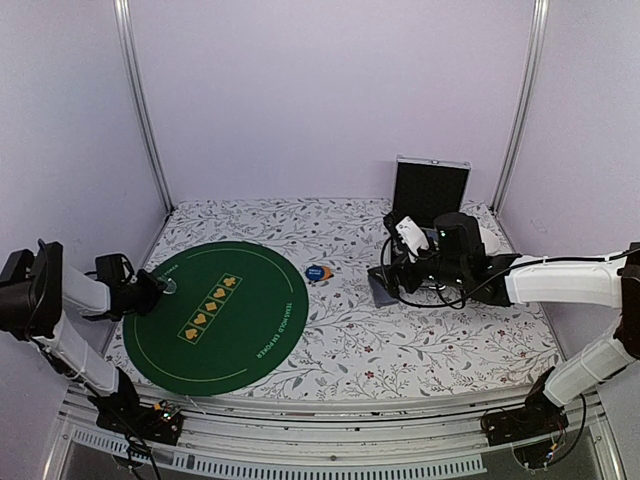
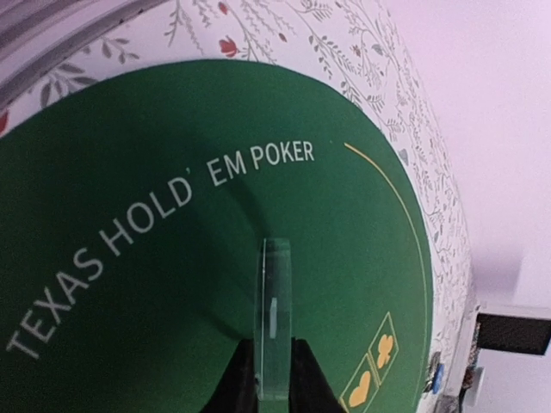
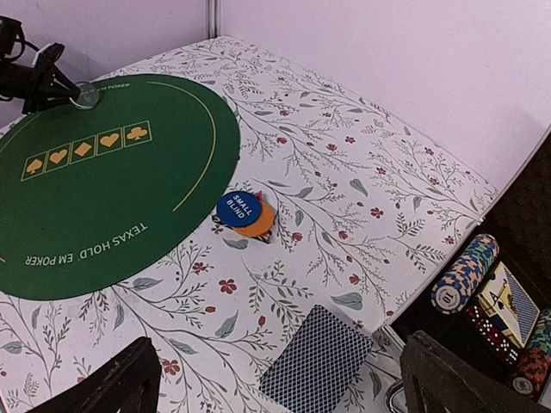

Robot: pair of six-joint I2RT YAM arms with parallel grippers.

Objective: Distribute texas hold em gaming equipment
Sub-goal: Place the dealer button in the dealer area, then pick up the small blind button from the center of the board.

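Within left gripper, clear disc edge-on

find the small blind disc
In the top view, the blue small blind disc lies just right of the green poker mat, overlapping an orange disc.

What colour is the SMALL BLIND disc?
The SMALL BLIND disc is blue with white letters, over an orange disc. Clearest in the right wrist view.
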